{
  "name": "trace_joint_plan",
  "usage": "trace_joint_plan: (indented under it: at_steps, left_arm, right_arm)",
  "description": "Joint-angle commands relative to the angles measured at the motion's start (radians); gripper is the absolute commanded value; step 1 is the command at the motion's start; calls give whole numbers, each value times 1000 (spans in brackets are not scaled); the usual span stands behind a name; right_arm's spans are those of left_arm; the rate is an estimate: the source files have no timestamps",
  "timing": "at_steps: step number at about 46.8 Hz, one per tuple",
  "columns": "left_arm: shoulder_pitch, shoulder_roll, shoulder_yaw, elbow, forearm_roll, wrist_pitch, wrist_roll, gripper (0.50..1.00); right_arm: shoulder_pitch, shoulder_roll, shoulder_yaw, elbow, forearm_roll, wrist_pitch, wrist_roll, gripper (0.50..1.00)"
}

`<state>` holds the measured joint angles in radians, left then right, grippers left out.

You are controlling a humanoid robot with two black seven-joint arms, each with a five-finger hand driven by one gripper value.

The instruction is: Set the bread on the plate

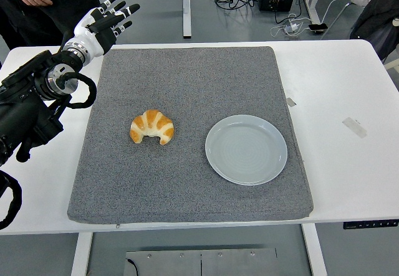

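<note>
Crescent bread (152, 127) (glossy) beside round plate (246, 149)

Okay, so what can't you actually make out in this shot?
- Right hand: outside the head view altogether.
- Left hand: raised at the mat's far left corner; its palm faces away.
- Croissant's underside: hidden against the mat.
- Person at the top left: cropped by the top edge.

The light was bright and even, probably from lamps above. The croissant (152, 127) and the plate (246, 149) threw only thin, soft shadows on the grey mat (187, 182). The picture was sharp, with weak glare on the white table (349, 164).
</note>
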<state>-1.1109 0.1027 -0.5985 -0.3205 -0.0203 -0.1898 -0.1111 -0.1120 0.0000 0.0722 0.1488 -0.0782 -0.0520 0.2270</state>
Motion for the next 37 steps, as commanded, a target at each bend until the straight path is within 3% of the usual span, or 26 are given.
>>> trace_joint_plan:
  at_steps: [1, 19, 26, 37]
  left_arm:
    - [0, 0, 2, 0, 2, 0, -4, 978]
    - [-15, 0, 19, 0, 6, 9, 7, 978]
    - [-20, 9, 91, -9, 34, -3, 4, 978]
    - [-29, 120, 230, -143, 183, -8, -12, 978]
  right_arm:
    - [0, 0, 0, 0, 0, 1, 0, 1000]
    - [0, 0, 0, 0, 0, 0, 0, 1000]
    - [0, 0, 0, 0, 0, 0, 0, 1000]
    - [0, 0, 0, 0, 0, 0, 0, 1000]
